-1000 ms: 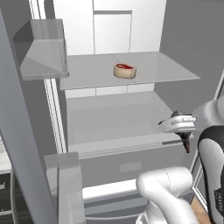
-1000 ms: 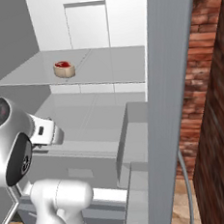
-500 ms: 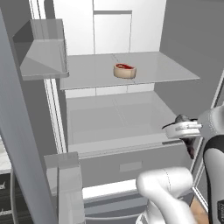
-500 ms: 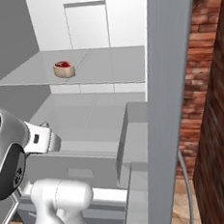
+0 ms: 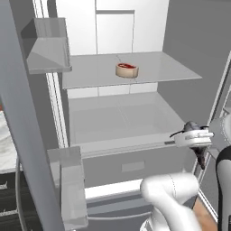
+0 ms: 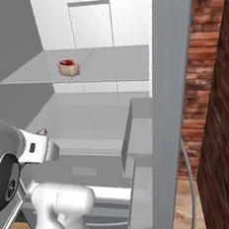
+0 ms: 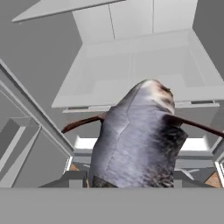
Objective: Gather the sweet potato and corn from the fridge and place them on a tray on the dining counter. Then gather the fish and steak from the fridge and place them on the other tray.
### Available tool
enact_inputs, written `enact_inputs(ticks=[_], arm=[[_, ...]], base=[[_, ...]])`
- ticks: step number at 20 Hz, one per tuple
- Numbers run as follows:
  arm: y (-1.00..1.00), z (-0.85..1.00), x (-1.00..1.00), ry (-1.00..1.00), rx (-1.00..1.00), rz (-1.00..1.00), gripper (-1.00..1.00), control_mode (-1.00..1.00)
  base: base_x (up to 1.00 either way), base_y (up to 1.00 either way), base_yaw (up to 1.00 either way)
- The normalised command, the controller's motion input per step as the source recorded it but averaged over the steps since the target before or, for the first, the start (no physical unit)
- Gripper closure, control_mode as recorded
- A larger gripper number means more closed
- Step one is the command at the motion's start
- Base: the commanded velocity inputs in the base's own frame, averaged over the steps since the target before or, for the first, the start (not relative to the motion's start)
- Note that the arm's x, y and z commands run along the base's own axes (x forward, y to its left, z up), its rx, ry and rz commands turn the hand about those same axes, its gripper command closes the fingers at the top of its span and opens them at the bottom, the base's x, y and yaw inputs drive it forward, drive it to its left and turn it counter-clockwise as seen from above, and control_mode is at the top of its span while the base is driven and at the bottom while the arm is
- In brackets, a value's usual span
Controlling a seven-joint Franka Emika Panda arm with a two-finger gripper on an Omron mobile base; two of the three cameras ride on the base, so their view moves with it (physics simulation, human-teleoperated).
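Moved since a second ago: gripper (image 5: pixel 195 135) now further right and lower in the left base view, carrying the fish (image 5: pixel 193 128) out past the front right corner of the fridge (image 5: pixel 180 36). Closed on the fish, grey body clamped between the fingers, thin dark fins sticking out to either side. Seen from the hand view as a grey, mottled body (image 7: pixel 138 135) close up, dark brown fins left and right, with the fridge's lower shelf (image 7: pixel 135 74) beyond it. Glimpsed in the right base view as a small reddish tip (image 6: pixel 42 132) just above the white wrist, near the left edge.

Unmoved on the upper shelf (image 5: pixel 158 72): steak (image 5: pixel 127 70), a small red slab with a pale rim, near the shelf's middle and slightly toward the front edge. Seen again in the right base view (image 6: pixel 68 66) toward the left front of the same shelf (image 6: pixel 112 69). Well apart from the gripper, a full shelf higher.

Open fridge door (image 5: pixel 27 149) along the left edge of the left base view, with clear bins (image 5: pixel 67 185) on its inner side. Brick wall (image 6: pixel 202 78) along the right edge of the right base view.
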Motion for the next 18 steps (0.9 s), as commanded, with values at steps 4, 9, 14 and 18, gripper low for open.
enact_inputs(ticks=[4, 9, 14, 18], arm=[[0.00, 0.00, 0.00, 0.00, 0.00, 0.00, 1.00, 1.00], [0.00, 0.00, 0.00, 0.00, 0.00, 0.00, 1.00, 1.00], [0.00, 0.00, 0.00, 0.00, 0.00, 0.00, 1.00, 1.00], [0.00, 0.00, 0.00, 0.00, 0.00, 0.00, 1.00, 1.00]], base=[[-0.74, 0.31, 0.00], [-0.92, 0.39, 0.00], [-1.00, 0.52, 0.00], [-0.96, 0.65, 0.02]])
